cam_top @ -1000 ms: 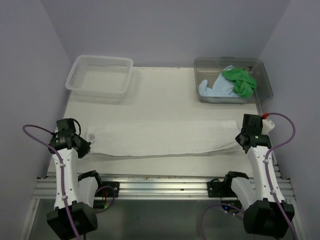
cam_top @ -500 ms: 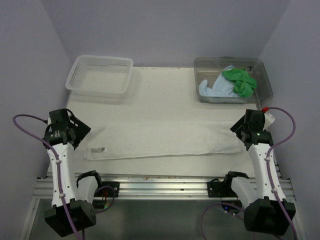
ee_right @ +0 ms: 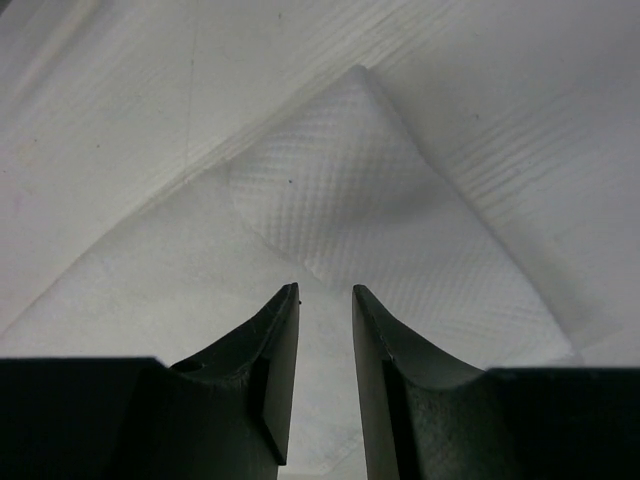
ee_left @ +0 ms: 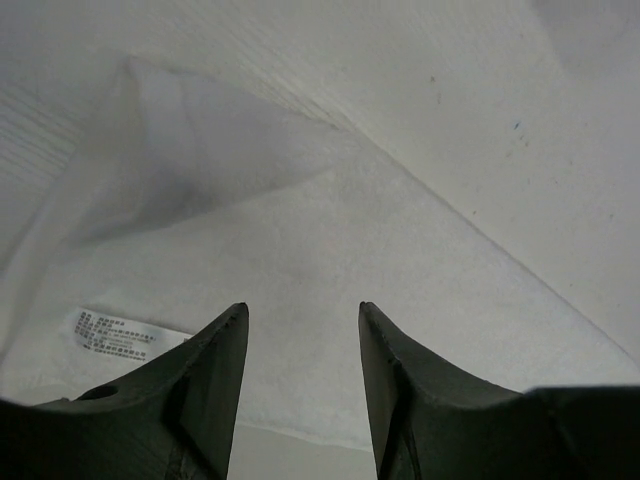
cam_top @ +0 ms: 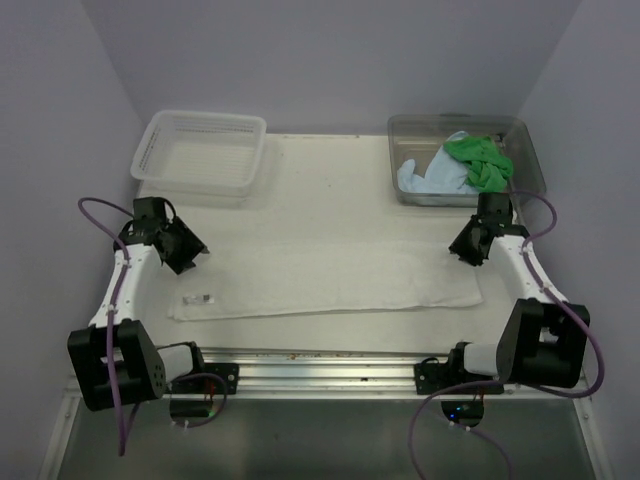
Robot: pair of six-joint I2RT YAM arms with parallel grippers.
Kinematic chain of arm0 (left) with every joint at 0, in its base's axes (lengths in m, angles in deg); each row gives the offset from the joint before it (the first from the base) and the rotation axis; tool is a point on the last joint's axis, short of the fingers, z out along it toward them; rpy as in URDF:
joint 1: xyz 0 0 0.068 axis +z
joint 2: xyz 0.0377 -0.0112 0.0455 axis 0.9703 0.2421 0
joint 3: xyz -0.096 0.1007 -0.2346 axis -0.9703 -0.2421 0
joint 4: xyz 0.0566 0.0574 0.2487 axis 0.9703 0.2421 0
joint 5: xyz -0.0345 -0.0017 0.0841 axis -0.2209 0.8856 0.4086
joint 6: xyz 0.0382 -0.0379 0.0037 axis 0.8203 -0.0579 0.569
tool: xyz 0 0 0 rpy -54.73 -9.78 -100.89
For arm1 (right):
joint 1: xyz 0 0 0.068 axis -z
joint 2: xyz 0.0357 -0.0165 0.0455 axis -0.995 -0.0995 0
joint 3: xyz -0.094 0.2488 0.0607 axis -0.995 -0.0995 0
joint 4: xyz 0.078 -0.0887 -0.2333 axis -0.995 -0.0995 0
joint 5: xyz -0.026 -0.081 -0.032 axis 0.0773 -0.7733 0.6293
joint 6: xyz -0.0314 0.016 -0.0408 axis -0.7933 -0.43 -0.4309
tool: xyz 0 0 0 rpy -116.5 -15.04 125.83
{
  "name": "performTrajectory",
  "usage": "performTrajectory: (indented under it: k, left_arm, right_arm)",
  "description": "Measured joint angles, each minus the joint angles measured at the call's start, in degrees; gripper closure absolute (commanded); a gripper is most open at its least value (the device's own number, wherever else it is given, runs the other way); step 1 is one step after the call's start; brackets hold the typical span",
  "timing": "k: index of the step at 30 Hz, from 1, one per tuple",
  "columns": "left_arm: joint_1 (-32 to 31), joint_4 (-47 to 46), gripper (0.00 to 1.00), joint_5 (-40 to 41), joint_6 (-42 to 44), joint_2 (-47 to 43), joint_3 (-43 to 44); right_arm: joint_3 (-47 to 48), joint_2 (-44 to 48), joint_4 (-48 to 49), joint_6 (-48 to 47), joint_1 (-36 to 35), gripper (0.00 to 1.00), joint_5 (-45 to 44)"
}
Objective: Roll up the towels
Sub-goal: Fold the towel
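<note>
On the table (cam_top: 330, 170), the white towel (cam_top: 330, 285) lay flat, long axis 9-to-3 o'clock, with the left gripper (cam_top: 187, 257) over its 9 o'clock end and the right gripper (cam_top: 463, 250) over its 3 o'clock end, both with jaws parted and empty.

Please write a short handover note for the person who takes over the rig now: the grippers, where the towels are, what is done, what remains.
Left gripper: jaws open, holding nothing, over the far left corner of the white towel.
Right gripper: jaws slightly apart, holding nothing, over the towel's far right corner.
White towel: lies flat on the table as a long strip, label showing near its left end.
Green towel and blue towel: crumpled in the clear tub, far right.
Done: white towel spread out.
Left: roll all three; none is rolled yet.
</note>
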Motion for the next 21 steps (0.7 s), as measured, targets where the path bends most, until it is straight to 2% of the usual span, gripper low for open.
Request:
performTrajectory:
  k: [7, 14, 21]
  left_arm:
    - [0.0, -5.46, 0.5, 4.22, -0.17, 9.35, 0.02]
    - [0.07, -10.08, 0.5, 7.8, -1.14, 21.81, 1.99]
    - [0.07, -9.57, 0.49, 9.35, -1.09, 23.26, 6.95]
  right_arm:
    - [3.1, -9.44, 3.98, -0.37, -0.04, 0.71, 1.11]
    - [3.41, -16.61, 6.99, 0.39, -0.04, 0.71, -2.27]
    - [3.28, -16.63, 7.5, 0.55, -0.04, 0.71, -3.56]
